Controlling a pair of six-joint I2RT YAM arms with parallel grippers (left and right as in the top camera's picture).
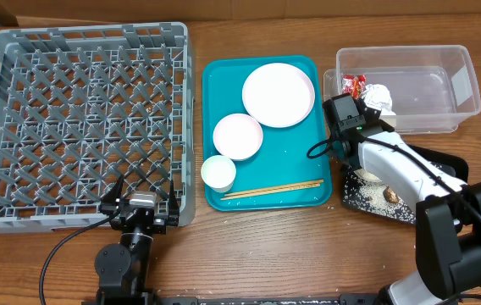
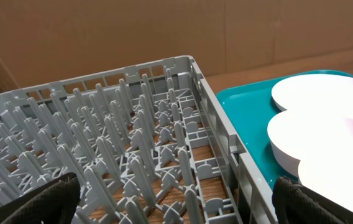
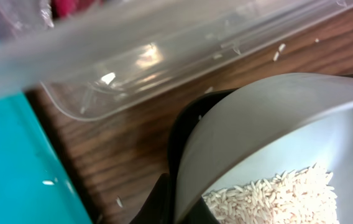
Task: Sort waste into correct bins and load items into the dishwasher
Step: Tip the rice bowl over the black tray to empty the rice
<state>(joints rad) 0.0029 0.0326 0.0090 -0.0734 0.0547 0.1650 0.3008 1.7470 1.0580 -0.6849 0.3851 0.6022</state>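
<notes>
My right gripper [image 3: 195, 200] [image 1: 345, 129] is shut on the rim of a white bowl [image 3: 288, 124] holding white rice [image 3: 276, 193]. The bowl rests on the black tray [image 1: 367, 202], which has scattered rice grains and a brown lump [image 1: 390, 195]. The arm hides the bowl in the overhead view. The clear tub [image 1: 431, 85] holds the red wrapper [image 1: 355, 85] and the white tissue [image 1: 378, 96]. The plate [image 1: 278, 94], second bowl [image 1: 238, 135], cup [image 1: 218, 173] and chopsticks [image 1: 273, 191] lie on the teal tray [image 1: 312, 174]. My left gripper [image 2: 176, 208] [image 1: 143, 207] is open at the front edge of the grey rack [image 1: 20, 127].
The teal tray stands between the rack and the bins. In the right wrist view the tub wall [image 3: 164, 56] is close above the bowl and the teal tray edge [image 3: 2, 168] is at left. A few rice grains lie on the wood.
</notes>
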